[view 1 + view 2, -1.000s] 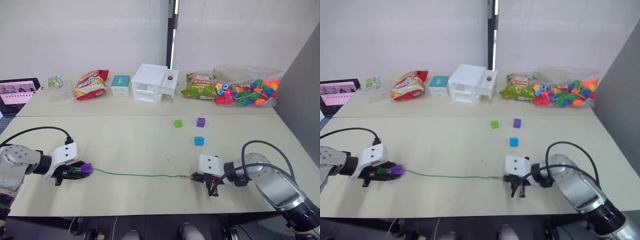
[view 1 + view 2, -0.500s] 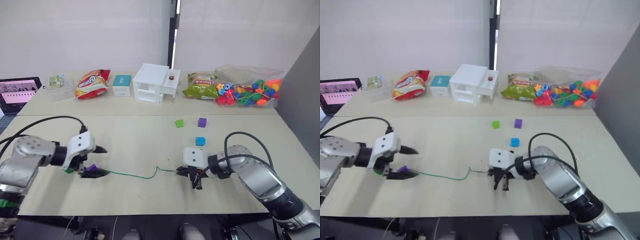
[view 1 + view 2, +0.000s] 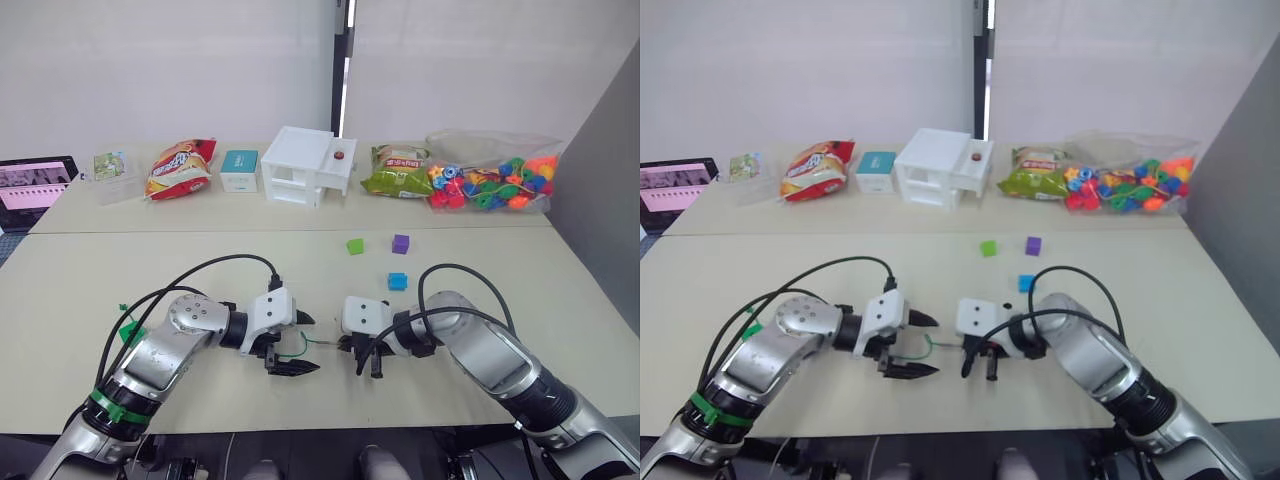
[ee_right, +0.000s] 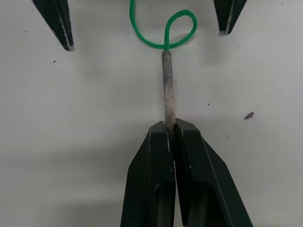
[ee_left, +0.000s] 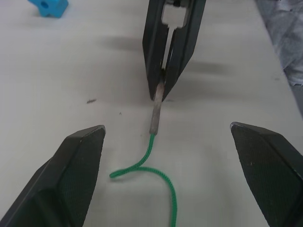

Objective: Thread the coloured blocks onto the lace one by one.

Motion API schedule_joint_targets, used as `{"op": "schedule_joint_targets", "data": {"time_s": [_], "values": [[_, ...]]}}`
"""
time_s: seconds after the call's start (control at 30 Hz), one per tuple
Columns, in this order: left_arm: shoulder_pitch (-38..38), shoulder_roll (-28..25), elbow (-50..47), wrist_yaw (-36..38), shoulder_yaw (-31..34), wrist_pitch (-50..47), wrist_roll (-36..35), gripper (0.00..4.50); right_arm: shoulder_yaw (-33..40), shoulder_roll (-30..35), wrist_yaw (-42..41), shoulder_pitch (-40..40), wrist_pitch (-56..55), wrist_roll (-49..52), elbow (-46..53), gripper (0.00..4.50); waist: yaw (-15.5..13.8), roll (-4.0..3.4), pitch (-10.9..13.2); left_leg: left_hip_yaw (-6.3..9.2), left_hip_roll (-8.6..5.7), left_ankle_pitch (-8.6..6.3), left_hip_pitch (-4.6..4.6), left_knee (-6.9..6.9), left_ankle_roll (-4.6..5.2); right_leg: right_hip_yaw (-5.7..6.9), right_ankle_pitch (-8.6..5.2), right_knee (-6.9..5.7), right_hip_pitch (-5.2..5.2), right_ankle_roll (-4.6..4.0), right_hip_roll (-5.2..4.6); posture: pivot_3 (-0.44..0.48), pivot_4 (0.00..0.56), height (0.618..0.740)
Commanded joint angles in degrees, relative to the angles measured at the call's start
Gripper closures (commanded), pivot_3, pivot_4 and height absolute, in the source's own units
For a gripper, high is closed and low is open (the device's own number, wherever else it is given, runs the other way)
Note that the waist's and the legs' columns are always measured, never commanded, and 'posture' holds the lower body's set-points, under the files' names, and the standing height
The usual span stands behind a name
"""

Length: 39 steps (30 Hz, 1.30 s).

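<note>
The right gripper [image 3: 366, 362], its two black fingers pressed together, pinches the stiff pale needle-like tip of the thin green cord lace [image 4: 166, 87] low over the beige table [image 3: 200, 270]. The left gripper [image 3: 298, 342] faces it from 9 o'clock with its fingers spread wide, holding nothing; the lace tip points into the gap between them. Both grippers sit near the table's front edge, at about 6 o'clock in the head views, with little bare surface between them and that edge.

Three of the small plastic cubes lie beyond the right gripper, toward 12 to 1 o'clock: a blue cube [image 3: 398, 281] nearest, then a light green cube [image 3: 356, 245] and a purple cube [image 3: 401, 243] side by side and apart. The broad stretch of table at 10 o'clock from the grippers is bare, giving open room there.

Along the far edge stand a red snack bag [image 3: 181, 168], a small teal box [image 3: 240, 170], a white plastic drawer unit [image 3: 308, 165], a green snack bag [image 3: 397, 172] and a clear bag of bright mixed beads [image 3: 495, 178].

The head views show the lace in the gap between the grippers. The right wrist view shows the cord curling into a small loop just past the tip; the left wrist view shows it bending in an S on the table, with the blue cube beyond.
</note>
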<state>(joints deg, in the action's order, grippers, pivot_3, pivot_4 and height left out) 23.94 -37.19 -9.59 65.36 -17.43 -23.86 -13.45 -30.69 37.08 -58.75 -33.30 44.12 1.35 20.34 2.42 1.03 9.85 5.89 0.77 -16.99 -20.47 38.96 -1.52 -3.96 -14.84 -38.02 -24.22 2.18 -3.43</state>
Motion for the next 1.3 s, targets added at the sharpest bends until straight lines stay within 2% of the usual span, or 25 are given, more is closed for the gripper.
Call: {"op": "schedule_joint_targets", "data": {"time_s": [0.03,0.47,0.93,1.1,1.3], "values": [[1.5,1.4,0.3,-0.5,-0.4,1.4,0.5,0.31,0.9,0.0,0.0,-0.9,0.5,0.6,2.4,4.50,-0.1,0.00,0.0,0.00,0.00,0.00,-0.01,0.00,0.00,0.01,0.00,0.00,0.00,0.00,-0.01,0.000,0.150,0.740],[1.3,3.3,3.4,-0.9,-0.9,3.1,2.0,4.47,1.2,0.3,0.1,-0.5,1.6,1.0,3.7,4.50,0.1,0.00,0.0,0.02,0.00,0.00,0.00,0.00,0.00,0.01,0.00,0.00,0.00,0.00,-0.01,0.000,0.150,0.740],[1.4,3.9,2.0,-0.4,0.2,0.4,0.2,4.47,0.5,0.8,0.5,0.4,1.9,0.2,4.4,4.50,0.0,0.00,0.0,0.02,0.00,0.00,0.00,0.00,0.00,0.01,0.00,0.00,0.00,0.00,-0.01,0.000,0.150,0.740],[1.5,2.7,2.0,0.3,0.3,0.3,0.2,4.50,5.6,-0.7,3.9,3.2,3.7,2.5,7.0,2.80,0.0,0.00,0.0,0.03,0.00,0.00,0.00,0.00,0.00,0.01,0.00,0.00,0.00,0.00,-0.01,0.000,0.150,0.740],[0.8,0.2,1.1,0.8,1.7,0.0,-0.5,4.50,20.3,-6.7,13.8,14.7,15.4,7.8,17.2,0.70,-0.2,0.01,0.0,0.06,0.00,0.00,-0.03,-0.01,0.00,0.02,0.00,0.00,0.01,0.00,-0.01,0.000,0.150,0.740]]}}
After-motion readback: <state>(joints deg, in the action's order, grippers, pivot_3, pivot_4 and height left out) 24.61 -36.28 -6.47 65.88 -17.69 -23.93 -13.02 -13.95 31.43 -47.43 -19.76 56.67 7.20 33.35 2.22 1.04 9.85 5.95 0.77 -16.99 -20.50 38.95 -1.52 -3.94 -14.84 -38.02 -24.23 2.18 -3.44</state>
